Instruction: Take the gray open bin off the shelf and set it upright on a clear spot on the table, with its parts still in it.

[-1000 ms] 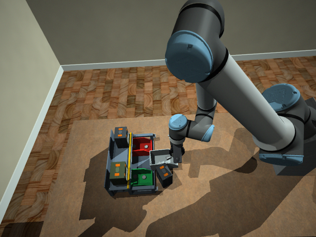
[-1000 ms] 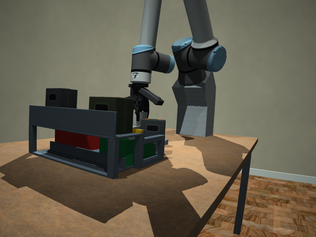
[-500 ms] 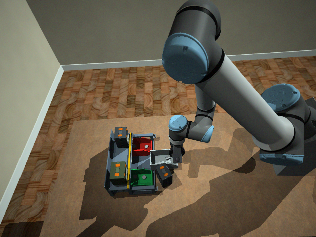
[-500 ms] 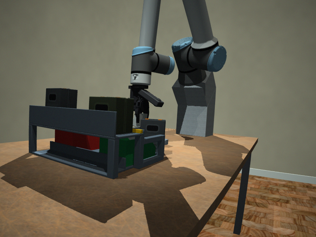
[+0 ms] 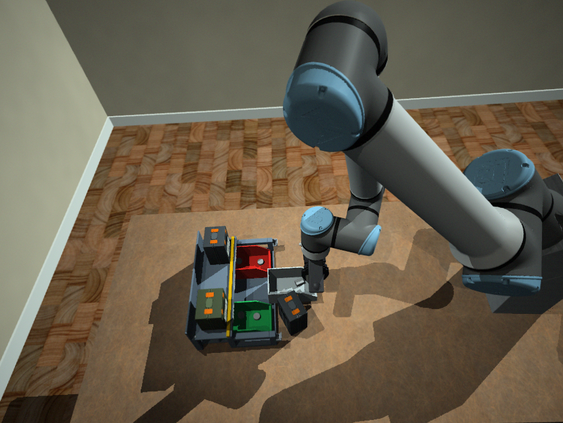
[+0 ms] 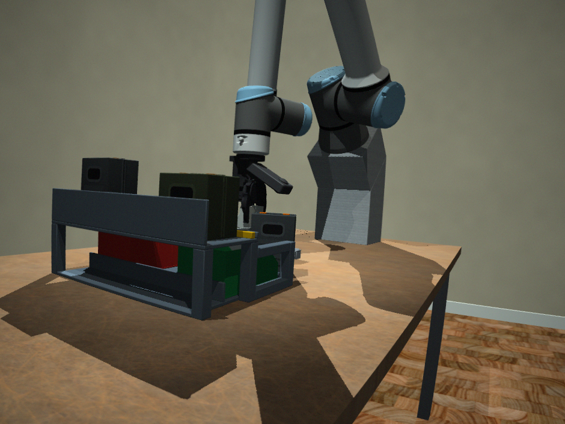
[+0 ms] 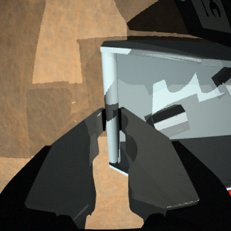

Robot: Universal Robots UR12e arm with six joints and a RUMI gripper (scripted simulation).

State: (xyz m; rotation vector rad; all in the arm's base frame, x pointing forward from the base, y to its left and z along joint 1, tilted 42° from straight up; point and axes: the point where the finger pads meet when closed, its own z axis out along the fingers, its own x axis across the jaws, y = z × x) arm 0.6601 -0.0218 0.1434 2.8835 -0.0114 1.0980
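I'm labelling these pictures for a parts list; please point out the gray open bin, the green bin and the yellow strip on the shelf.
Gray open bin [image 5: 280,280] [image 7: 134,93]: top and wrist views, inside floor.
Green bin [image 5: 245,322] [image 6: 267,269]: top view, inside floor; exterior view, side wall.
Yellow strip [image 5: 231,286] [image 6: 245,233]: top view, mid-length; exterior view, near end.

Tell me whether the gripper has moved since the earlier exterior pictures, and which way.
Yes. The gripper has come down slightly, judged against the fixed shelf in the exterior view.
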